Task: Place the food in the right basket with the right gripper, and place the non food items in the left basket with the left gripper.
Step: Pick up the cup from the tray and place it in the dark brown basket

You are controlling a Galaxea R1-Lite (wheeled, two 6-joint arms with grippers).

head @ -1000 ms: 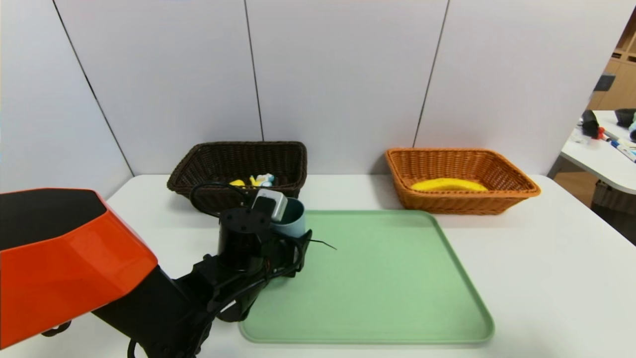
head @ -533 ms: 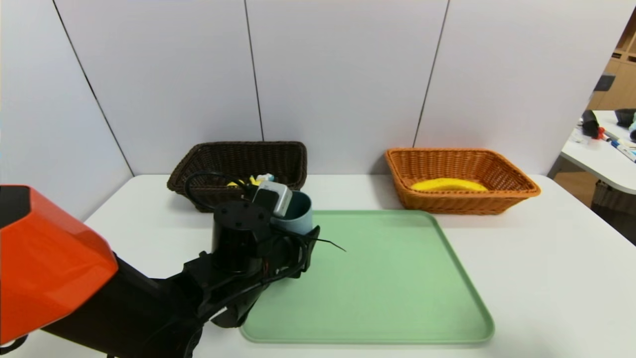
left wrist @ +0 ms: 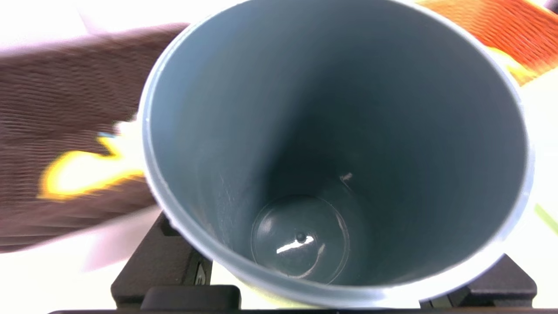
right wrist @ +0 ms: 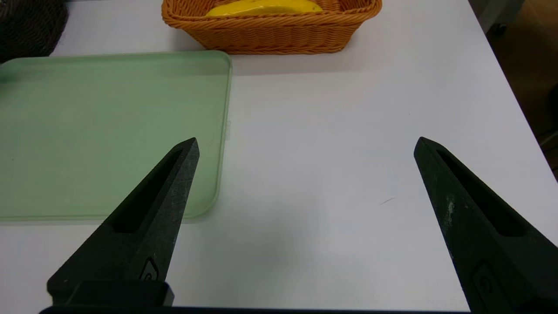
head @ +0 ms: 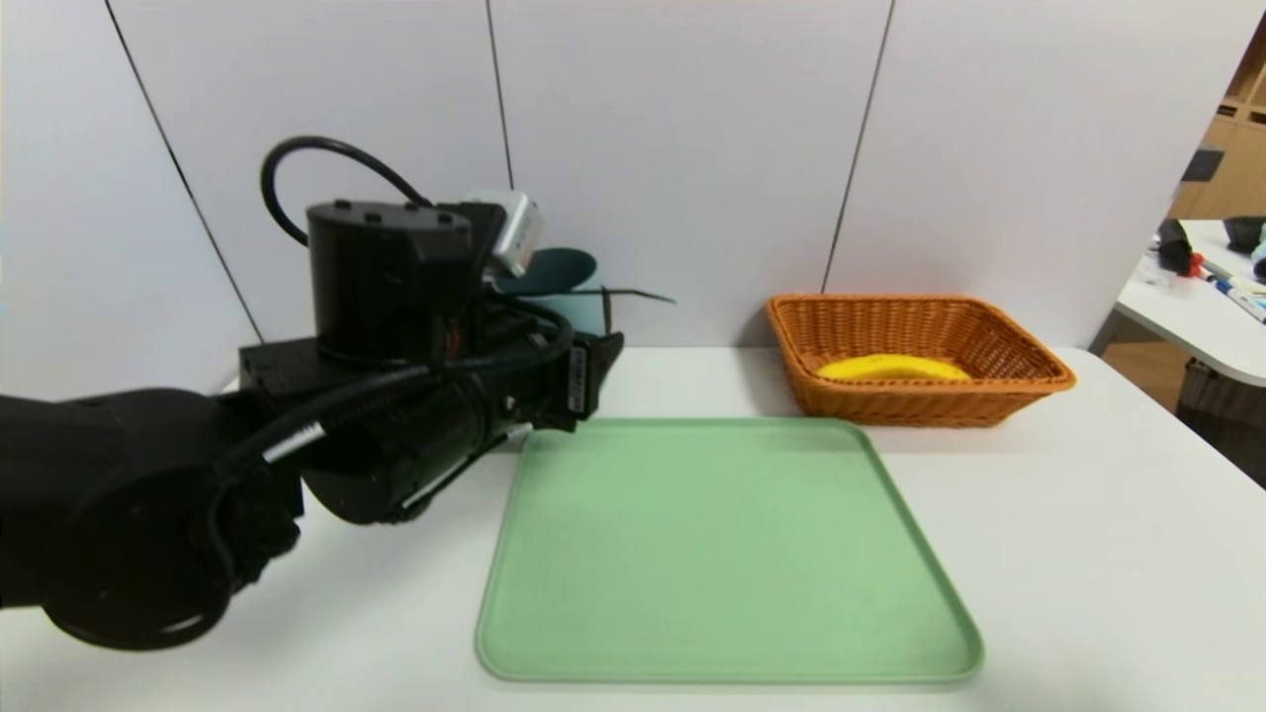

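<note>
Cup (head: 559,287), blue-grey and upright, hangs clamped in the left gripper (head: 584,341) fingers above the desk (head: 1068,514), with the brown basket (left wrist: 56,109) just beyond it. Green tray (head: 722,544) lies bare below. Orange basket (head: 915,356) holds a banana (head: 890,368). Right gripper (right wrist: 305,144) hovers, fingers wide apart.

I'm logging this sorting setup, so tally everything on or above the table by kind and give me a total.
Baskets: 2, the brown basket and the orange basket
Trays: 1, the green tray
Cups: 1, the blue cup, held in the left gripper
Bananas: 1, the banana in the orange basket
Yellow items in the brown basket: 1, a yellow item, too blurred to name
Total: 6
</note>
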